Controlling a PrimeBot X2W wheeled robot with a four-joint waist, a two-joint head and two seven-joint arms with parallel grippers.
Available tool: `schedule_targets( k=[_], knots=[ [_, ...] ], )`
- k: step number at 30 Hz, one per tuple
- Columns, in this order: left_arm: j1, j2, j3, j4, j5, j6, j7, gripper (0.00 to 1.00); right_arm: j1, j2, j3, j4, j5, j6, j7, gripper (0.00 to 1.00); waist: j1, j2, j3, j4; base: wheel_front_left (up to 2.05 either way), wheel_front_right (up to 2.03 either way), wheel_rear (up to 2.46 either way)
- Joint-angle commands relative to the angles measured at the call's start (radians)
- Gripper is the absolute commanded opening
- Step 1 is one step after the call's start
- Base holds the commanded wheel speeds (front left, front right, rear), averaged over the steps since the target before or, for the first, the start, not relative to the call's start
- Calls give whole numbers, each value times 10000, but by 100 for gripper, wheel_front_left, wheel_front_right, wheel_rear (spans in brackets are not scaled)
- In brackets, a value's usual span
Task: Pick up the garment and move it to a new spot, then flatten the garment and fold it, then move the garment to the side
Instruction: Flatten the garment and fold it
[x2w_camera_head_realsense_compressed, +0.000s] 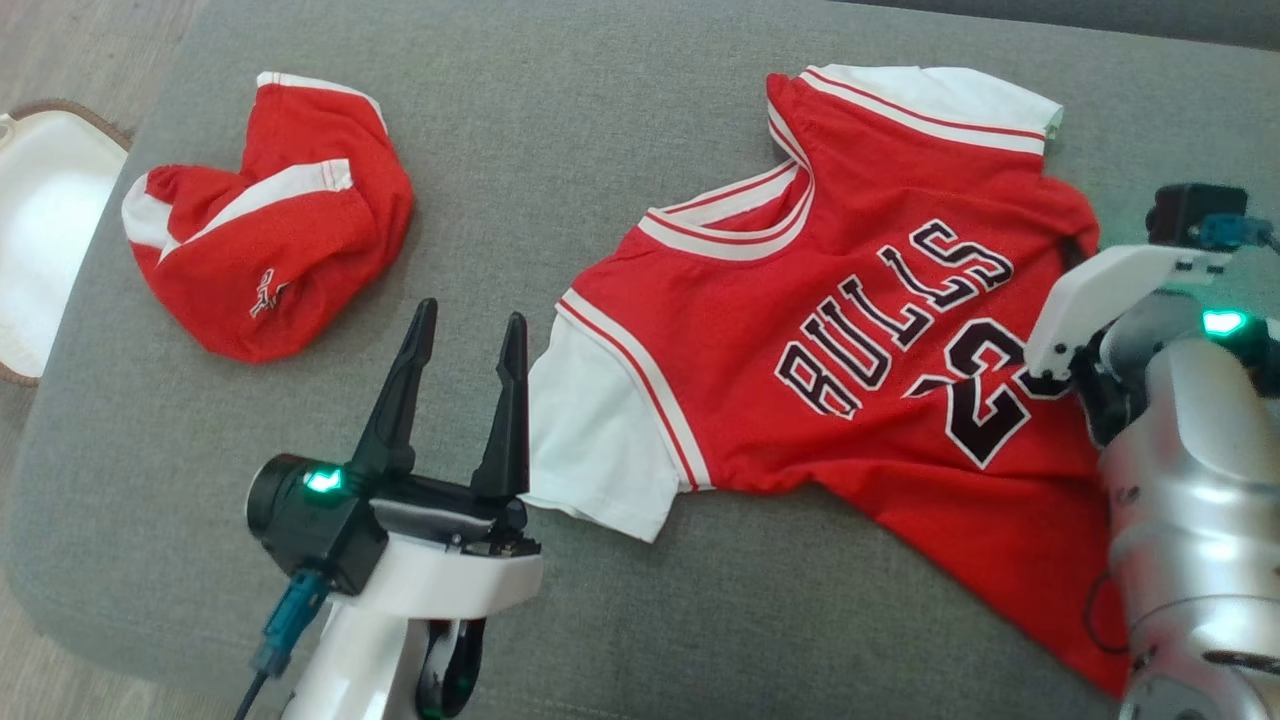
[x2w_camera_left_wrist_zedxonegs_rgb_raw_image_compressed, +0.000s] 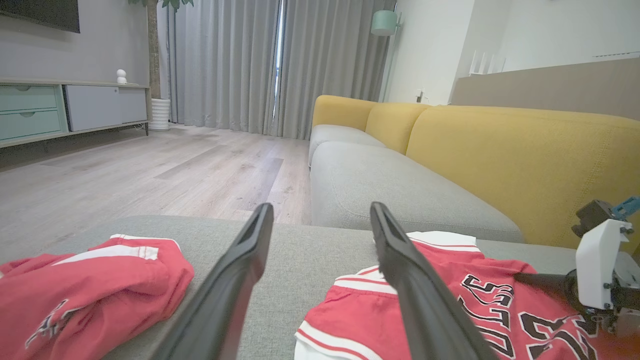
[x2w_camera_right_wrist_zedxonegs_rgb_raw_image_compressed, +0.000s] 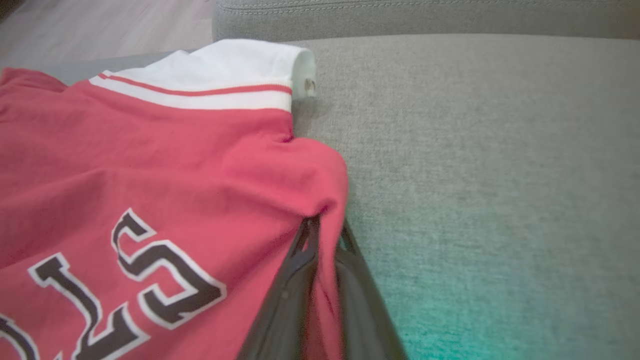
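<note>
The garment (x2w_camera_head_realsense_compressed: 850, 330) is a red jersey with white sleeves and black "BULLS" lettering, spread face up on the grey cushion (x2w_camera_head_realsense_compressed: 600, 130). My right gripper (x2w_camera_right_wrist_zedxonegs_rgb_raw_image_compressed: 326, 225) is shut on a fold of the garment's (x2w_camera_right_wrist_zedxonegs_rgb_raw_image_compressed: 150, 175) red side edge below the far white sleeve; red cloth shows between its fingers. In the head view the right gripper (x2w_camera_head_realsense_compressed: 1072, 250) sits at the jersey's right edge, mostly hidden by its white wrist. My left gripper (x2w_camera_head_realsense_compressed: 472, 315) stands open just left of the near white sleeve, holding nothing. In the left wrist view the left gripper (x2w_camera_left_wrist_zedxonegs_rgb_raw_image_compressed: 321, 207) points over the cushion, the garment (x2w_camera_left_wrist_zedxonegs_rgb_raw_image_compressed: 500, 310) to its right.
A second crumpled red and white piece of clothing (x2w_camera_head_realsense_compressed: 270, 250) lies at the cushion's left end (x2w_camera_left_wrist_zedxonegs_rgb_raw_image_compressed: 75, 290). A white round thing (x2w_camera_head_realsense_compressed: 40, 230) lies on the floor beyond the left edge. A grey sofa with a yellow back (x2w_camera_left_wrist_zedxonegs_rgb_raw_image_compressed: 500, 150) stands behind the cushion.
</note>
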Motion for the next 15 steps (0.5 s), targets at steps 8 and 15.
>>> schedule_targets(
  k=[8, 15],
  knots=[
    [-482, 18, 242, -311, -198, 70, -42, 100, -1476, -779, 1159, -472, -1295, 67, -1029, 0, -1, 0, 95, 206, 0, 0, 0],
    [-623, 18, 69, -375, -453, 163, -42, 100, -3171, -1925, 2636, -23, -2450, 67, -1585, 0, -1, 0, 412, 803, 0, 0, 0]
  ],
)
